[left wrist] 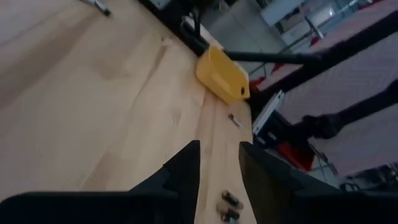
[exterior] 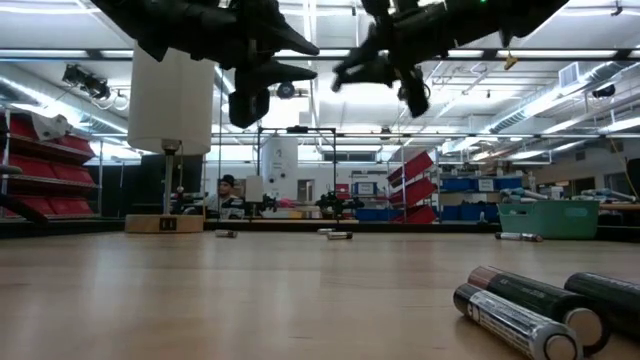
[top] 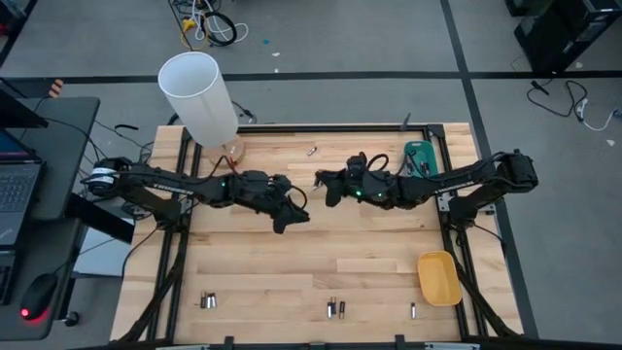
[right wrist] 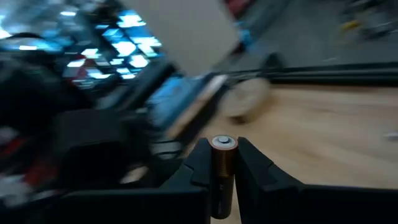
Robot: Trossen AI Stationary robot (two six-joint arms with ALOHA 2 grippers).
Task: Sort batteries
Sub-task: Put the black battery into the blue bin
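Both grippers hover high over the table's middle. My right gripper (top: pixel 326 185) is shut on a dark, copper-toned battery (right wrist: pixel 222 168). My left gripper (top: pixel 292 212) is open and empty; in its wrist view the fingers (left wrist: pixel 186 168) frame wood with two batteries on it. Loose batteries lie on their sides along the near edge (top: pixel 208 301) (top: pixel 333 309) (top: pixel 413 311), and one lies near the far edge (top: pixel 312 151). The low view shows three cells close by (exterior: pixel 520 310). The yellow tray (top: pixel 439 277) sits near right, the teal tray (top: pixel 420 156) far right. My right gripper pinches the battery between its two fingers (right wrist: pixel 252 171). The cell lies along the fingers, and its silvery capped end (right wrist: pixel 224 144) pokes out past the fingertips. It is lifted clear of the table.
A tall white cylinder (top: pixel 199 97) stands on a small base at the far left corner. Black frame rails run along the table's left and right sides. A laptop and a mouse sit on a side desk to the left (top: pixel 19 185). Bare wood stretches between the grippers and the near-edge batteries.
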